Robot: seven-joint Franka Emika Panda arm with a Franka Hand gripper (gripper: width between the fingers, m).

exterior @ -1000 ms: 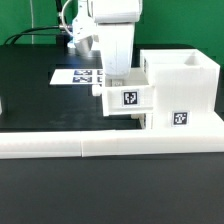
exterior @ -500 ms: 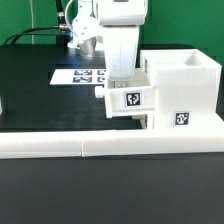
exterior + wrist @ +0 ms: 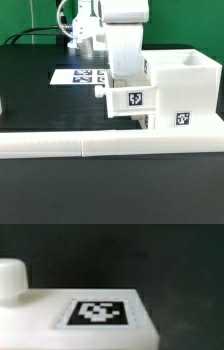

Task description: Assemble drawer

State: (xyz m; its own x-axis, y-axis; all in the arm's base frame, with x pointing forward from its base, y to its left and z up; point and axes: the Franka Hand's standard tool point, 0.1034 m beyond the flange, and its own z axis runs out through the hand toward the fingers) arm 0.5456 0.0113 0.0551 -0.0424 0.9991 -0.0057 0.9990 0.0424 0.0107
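The drawer's white boxy housing (image 3: 186,92) stands at the exterior view's right, against the rail, with a tag on its front. A small white tray (image 3: 131,101) with a tag on its face sticks out of the housing's left side, partly slid in and off the table. My gripper (image 3: 122,84) comes down from above onto the tray's top edge and looks shut on its wall; the fingertips are mostly hidden by the tray. The wrist view shows the tray's tagged face (image 3: 97,313) and its knob (image 3: 10,277) close up, with no fingers in sight.
The long low white border rail (image 3: 60,148) runs along the front of the black table. The marker board (image 3: 80,76) lies flat behind the gripper. A small white piece (image 3: 2,104) shows at the exterior view's left edge.
My gripper and the small tray have moved together toward the exterior view's right, and the tray sits a little deeper in the housing.
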